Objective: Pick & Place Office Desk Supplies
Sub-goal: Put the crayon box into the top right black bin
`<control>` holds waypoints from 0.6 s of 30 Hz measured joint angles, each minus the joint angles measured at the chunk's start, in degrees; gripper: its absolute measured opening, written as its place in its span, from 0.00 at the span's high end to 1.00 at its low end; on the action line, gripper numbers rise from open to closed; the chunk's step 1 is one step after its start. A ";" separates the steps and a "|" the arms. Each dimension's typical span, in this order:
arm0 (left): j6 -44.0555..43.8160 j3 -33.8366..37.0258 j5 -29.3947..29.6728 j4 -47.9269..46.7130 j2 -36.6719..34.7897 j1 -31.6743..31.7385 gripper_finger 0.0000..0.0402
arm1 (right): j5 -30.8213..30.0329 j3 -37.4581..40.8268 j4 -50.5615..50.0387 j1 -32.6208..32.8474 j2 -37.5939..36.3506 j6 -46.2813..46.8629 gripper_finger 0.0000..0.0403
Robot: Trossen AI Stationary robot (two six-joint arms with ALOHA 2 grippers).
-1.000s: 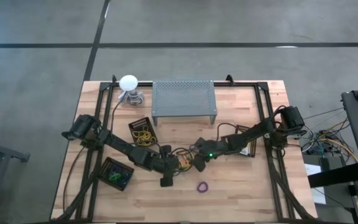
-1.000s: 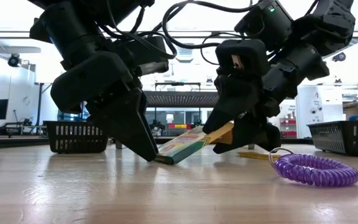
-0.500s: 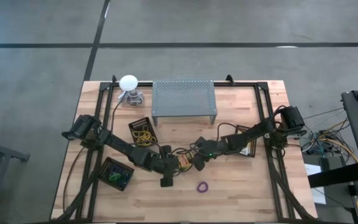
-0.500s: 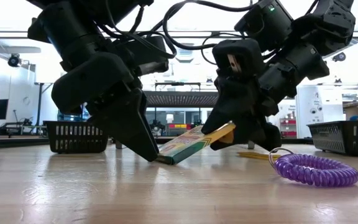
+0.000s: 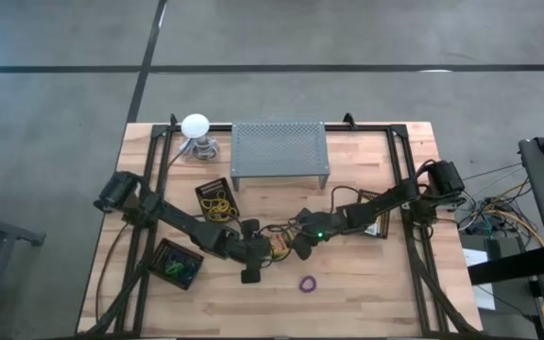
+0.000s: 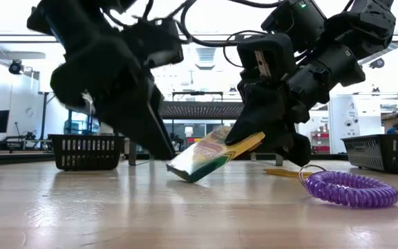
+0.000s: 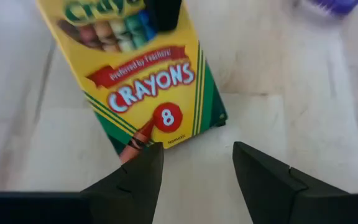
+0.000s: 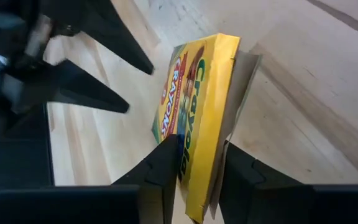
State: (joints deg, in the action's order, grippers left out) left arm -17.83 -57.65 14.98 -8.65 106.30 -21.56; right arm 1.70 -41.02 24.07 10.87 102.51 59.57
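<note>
Not lifted since second ago: crayon box (image 6: 213,153), low corner still on worktop (image 6: 199,214), mid-worktop toward front edge. Right tool (image 8: 197,163) clamped on box's upper end, long axis slanting down toward left tool (image 7: 194,163), apart, just beside. Counted: one box, one purple coil (image 6: 351,188).

Yellow-and-green cardboard crayon box (image 7: 148,81): glossy printed card, flap inside plain matt. Pale wooden tabletop (image 5: 366,293): smooth butcher-block planks, slight sheen. Purple coiled plastic loop (image 6: 351,188): glossy. Grey perforated metal stand (image 5: 280,151): matt. Black mesh basket (image 6: 85,151): matt.
</note>
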 joint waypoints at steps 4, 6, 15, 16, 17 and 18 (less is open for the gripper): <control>0.08 -0.02 0.52 -2.85 -3.09 0.02 0.50 | 0.08 0.02 0.45 -0.02 -0.79 -1.23 0.82; 0.03 -0.02 0.85 -4.26 -5.04 0.00 0.50 | 0.08 0.05 0.15 -0.02 -1.44 -1.78 0.83; -0.15 -0.09 2.43 -7.62 -13.85 -0.53 0.50 | -1.85 0.16 -9.68 -0.26 -10.17 -8.83 0.83; -0.17 -0.09 3.08 -7.78 -14.58 -0.73 0.50 | -2.58 0.23 -12.09 -0.26 -11.58 -9.72 0.83; -0.17 -0.09 3.60 -7.86 -15.10 -0.79 0.50 | -3.49 0.29 -14.12 -0.28 -12.87 -10.47 0.83; -0.11 -0.09 4.18 -7.95 -15.74 -0.92 0.50 | -4.24 0.33 -15.78 -0.28 -14.28 -11.01 0.83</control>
State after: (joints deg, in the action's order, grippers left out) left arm -17.93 -57.74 19.15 -16.60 90.57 -22.48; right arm -2.54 -40.69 8.29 10.59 88.23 48.56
